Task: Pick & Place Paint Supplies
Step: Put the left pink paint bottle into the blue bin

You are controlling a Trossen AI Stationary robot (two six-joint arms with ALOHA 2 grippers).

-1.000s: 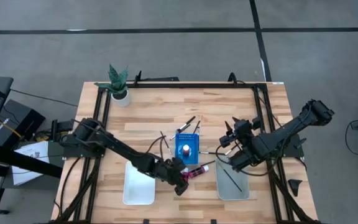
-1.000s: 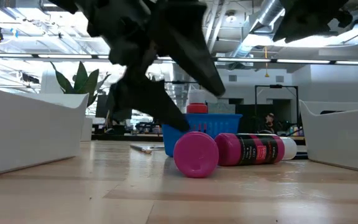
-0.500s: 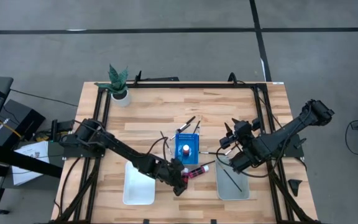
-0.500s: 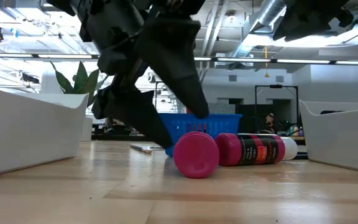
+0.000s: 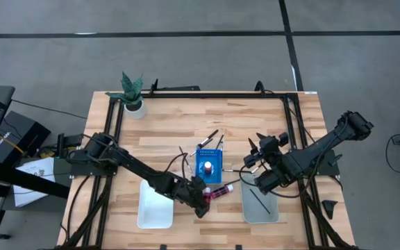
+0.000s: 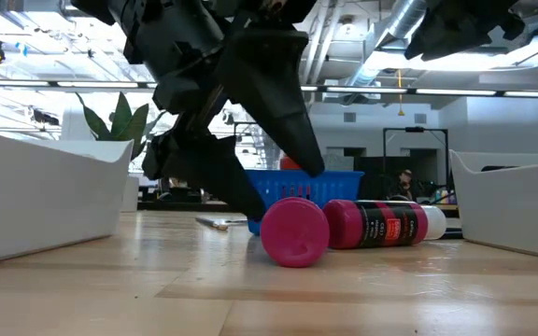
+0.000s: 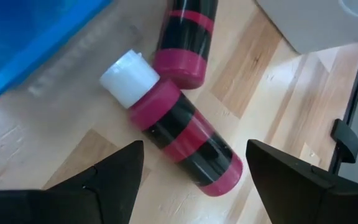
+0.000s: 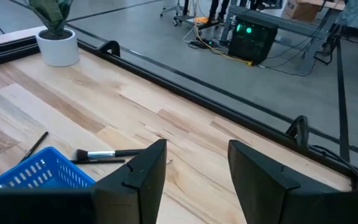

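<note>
Hovering with jaws spread over two bottles (image 7: pixel 185 146) lying touching near the worktop's (image 5: pixel 172 132) front edge, the left gripper (image 7: pixel 194 180) is risking nudging one rolling; right jaws are gaping empty.

Two dark jointed arms, black cabling, matte wedge-shaped black fingers (image 7: pixel 98 186)

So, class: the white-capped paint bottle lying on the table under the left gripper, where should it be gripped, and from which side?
Grip the white-capped bottle across the middle of its body, coming straight down from above. It lies flat on its side, so its round flanks are free, and the left gripper hangs open over it with a finger to either side. A second bottle lies close to its cap end, so stay clear of that end.
</note>
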